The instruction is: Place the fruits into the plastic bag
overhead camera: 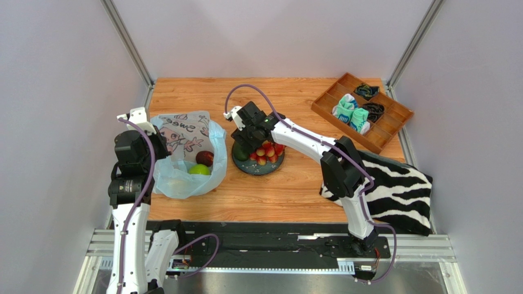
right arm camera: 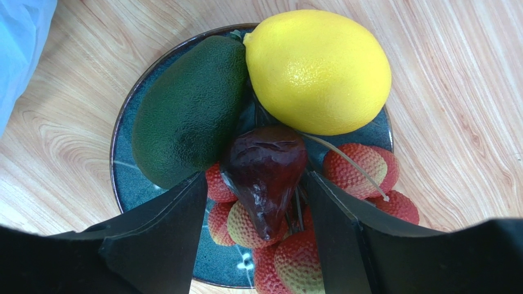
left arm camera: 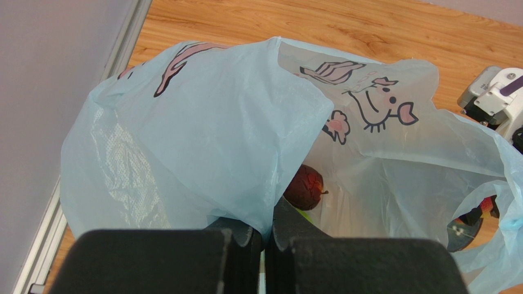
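The pale blue plastic bag (overhead camera: pixel 184 179) lies at the left of the table, its mouth toward the plate. My left gripper (overhead camera: pixel 161 145) is shut on the bag's rim (left arm camera: pixel 267 236) and holds it up. Inside the bag (left arm camera: pixel 215 135) lie a dark red round fruit (left arm camera: pixel 304 187) and a bright green apple (overhead camera: pixel 199 169). My right gripper (overhead camera: pixel 248 138) is open low over the dark plate (right arm camera: pixel 123 177). Its jaws stand on either side of a dark maroon pointed fruit (right arm camera: pixel 265 171) without touching it. A dark green fruit (right arm camera: pixel 187 110), a yellow lemon (right arm camera: pixel 318 70) and several small red fruits (right arm camera: pixel 362 168) also lie on the plate.
A wooden compartment tray (overhead camera: pixel 393 113) with folded socks stands at the back right. A zebra-striped cloth (overhead camera: pixel 396 190) lies at the right under the right arm. Grey walls close in both sides.
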Robot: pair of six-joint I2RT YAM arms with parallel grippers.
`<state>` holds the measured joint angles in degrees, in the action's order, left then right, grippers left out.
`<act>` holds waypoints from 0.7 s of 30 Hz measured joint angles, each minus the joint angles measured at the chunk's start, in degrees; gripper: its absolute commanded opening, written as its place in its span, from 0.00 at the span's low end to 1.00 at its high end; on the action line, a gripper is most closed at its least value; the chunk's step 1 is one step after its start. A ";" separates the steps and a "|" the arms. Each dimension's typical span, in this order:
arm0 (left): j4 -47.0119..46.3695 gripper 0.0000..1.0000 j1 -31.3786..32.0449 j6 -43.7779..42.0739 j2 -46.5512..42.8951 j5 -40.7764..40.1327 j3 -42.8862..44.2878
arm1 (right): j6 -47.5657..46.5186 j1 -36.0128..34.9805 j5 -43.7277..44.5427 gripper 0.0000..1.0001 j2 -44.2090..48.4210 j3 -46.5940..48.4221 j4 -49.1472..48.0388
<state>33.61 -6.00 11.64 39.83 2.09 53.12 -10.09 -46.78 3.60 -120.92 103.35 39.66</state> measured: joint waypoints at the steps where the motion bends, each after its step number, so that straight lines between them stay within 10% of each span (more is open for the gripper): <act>1: 0.02 0.00 0.00 0.00 0.00 0.00 0.00 | 0.00 0.00 -0.09 0.66 0.00 0.00 0.02; 21: 0.02 0.00 0.00 -0.02 0.00 0.00 0.00 | 0.46 0.48 -0.68 0.45 -1.05 0.11 0.33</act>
<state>33.63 -6.00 11.62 39.83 2.09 53.12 -9.63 -46.30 2.92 -121.97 103.46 39.99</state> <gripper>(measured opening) 0.008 0.504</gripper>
